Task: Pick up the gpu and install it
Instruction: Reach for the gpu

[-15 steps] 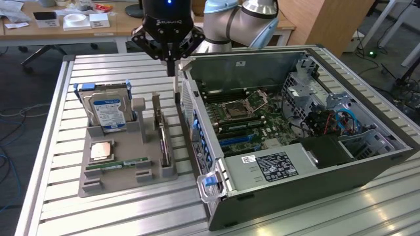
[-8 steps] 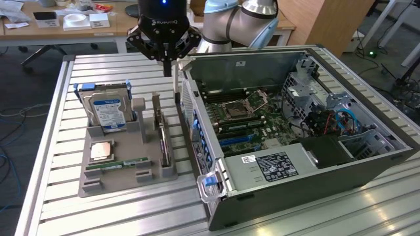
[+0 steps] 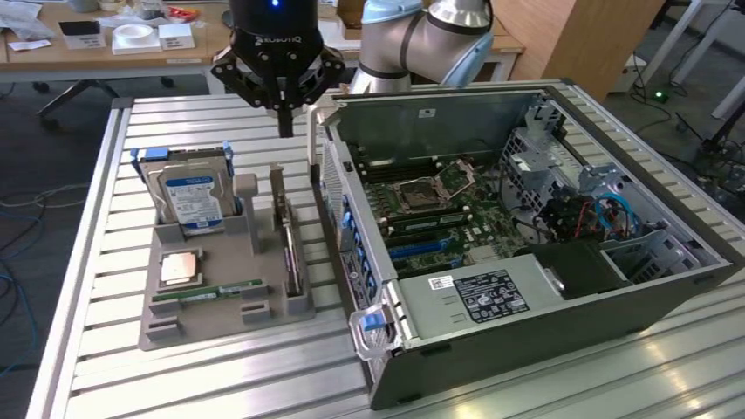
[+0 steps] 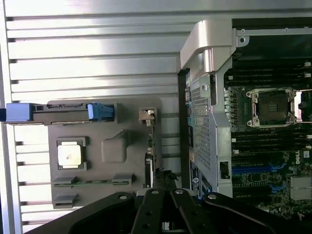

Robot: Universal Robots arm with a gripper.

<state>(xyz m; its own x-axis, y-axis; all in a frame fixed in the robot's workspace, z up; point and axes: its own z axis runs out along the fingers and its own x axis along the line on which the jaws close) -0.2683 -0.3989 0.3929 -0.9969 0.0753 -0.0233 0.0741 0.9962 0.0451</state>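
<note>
The gpu stands on its long edge in a slot of the grey holder on the table, between the blue-labelled hard drive and the open computer case. In the wrist view it appears edge-on as a thin dark strip with its pale metal bracket at one end.

The tool hangs above the far end of the holder, well clear of the card, its fingers clenched together and holding nothing. In the wrist view the tool sits just beside the line of the card.

By my judgement the card is light and stiff, so it should lift as one piece without sagging, but it is fragile. The board carries small parts, and the contact edge sits down in the slot. The upper long edge is the free one, and the thin thickness suits a pinch across both faces, near the middle of its length so that it does not swing. The end bracket looks like a thin and slippery hold, poor for a firm grip. A squeeze on the cooler face should be gentle. The slot probably guides the card, so any tilt while it rises could bind it against the holder
</note>
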